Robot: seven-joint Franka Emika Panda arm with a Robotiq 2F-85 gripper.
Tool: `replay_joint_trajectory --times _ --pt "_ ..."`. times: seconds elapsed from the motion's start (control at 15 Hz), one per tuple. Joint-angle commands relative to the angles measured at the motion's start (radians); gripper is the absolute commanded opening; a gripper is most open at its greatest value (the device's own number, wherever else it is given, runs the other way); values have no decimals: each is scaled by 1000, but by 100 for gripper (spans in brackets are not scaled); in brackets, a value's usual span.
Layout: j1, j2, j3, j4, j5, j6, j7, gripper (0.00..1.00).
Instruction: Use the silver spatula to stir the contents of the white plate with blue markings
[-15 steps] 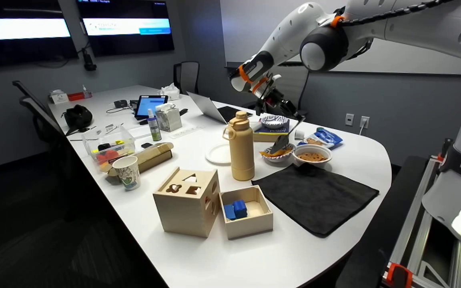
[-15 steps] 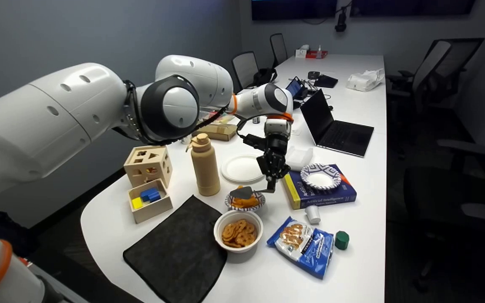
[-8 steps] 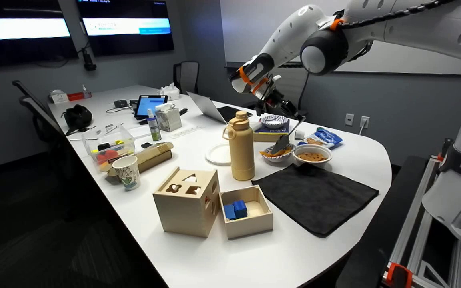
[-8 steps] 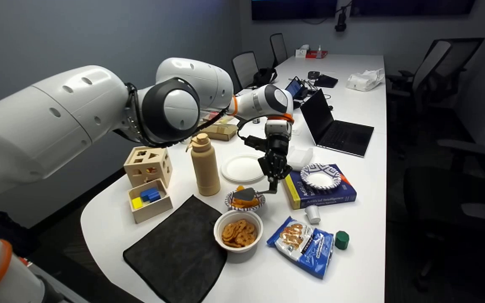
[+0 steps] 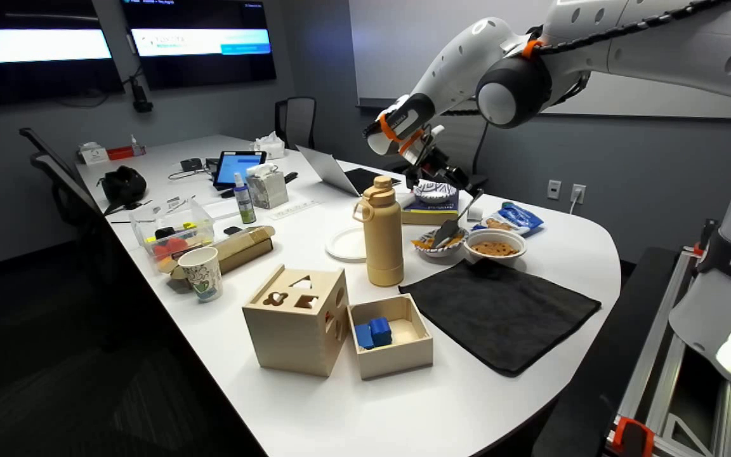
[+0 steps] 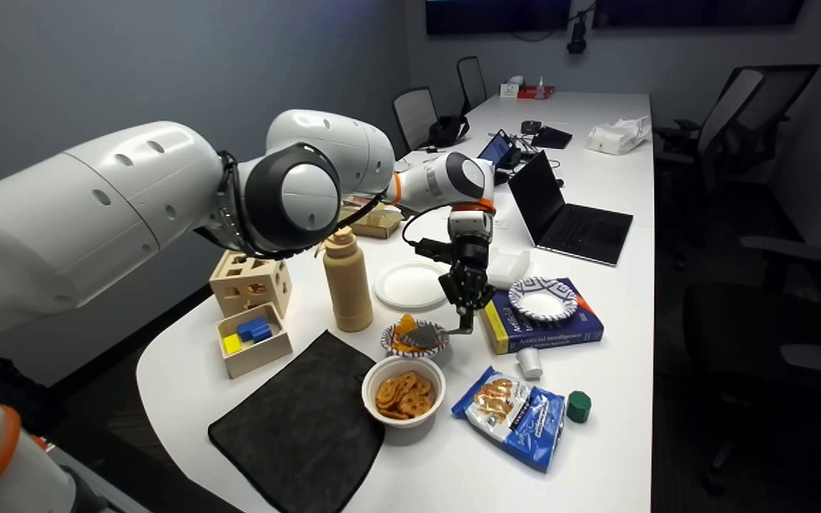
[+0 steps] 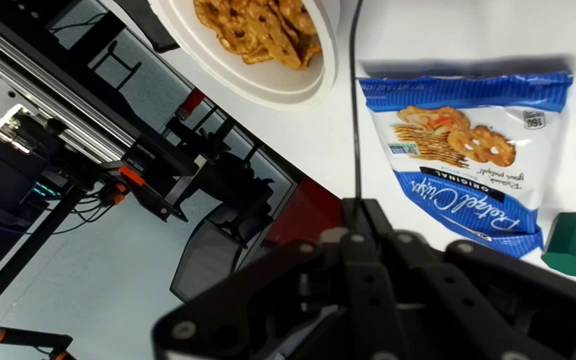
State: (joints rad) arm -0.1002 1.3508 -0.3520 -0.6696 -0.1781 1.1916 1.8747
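Black mat (image 6: 303, 427) nearest in an exterior view. We lay a clock on that view, twelve at the top, hub at the white plate with blue markings (image 6: 389, 345): mat at eight o'clock, blue-and-white snack bag (image 6: 514, 420) at four, green piece (image 6: 579, 407) just beside the bag. White bowl (image 6: 370, 397) of brown crisps (image 6: 405, 395) at six, just beside the hub plate. Inside the plate, orange food (image 6: 407, 325). We see the silver spatula (image 6: 425, 336) slant down into it from two o'clock, blade within the rim and over the food; whether blade and food touch, we cannot tell. Other end: in the wrist view we find the gripper (image 7: 360, 205) with its fingers drawn together, thin handle pinched between them. Farther on, blue book (image 6: 560, 330) at three, patterned bowl (image 6: 517, 300) on top; tan bottle (image 6: 348, 285) upright at ten; plain plate (image 6: 410, 285) lying at twelve. Well apart, laptop (image 6: 585, 226) at two, screen raised. Farthest, a mesh chair (image 6: 412, 117) at twelve.
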Motion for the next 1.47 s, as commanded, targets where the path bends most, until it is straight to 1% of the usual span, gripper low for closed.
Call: replay_joint_trajectory --times 0.0,0.53,1.0,1.07,1.4 --pt "-14 75 7 142 3 -55 151 1" --pt "3 83 28 170 8 -52 135 1" --pt "-6 81 50 186 21 -30 125 1" --pt "7 61 31 153 38 -15 128 1" --pt "10 41 3 140 27 -18 157 1"
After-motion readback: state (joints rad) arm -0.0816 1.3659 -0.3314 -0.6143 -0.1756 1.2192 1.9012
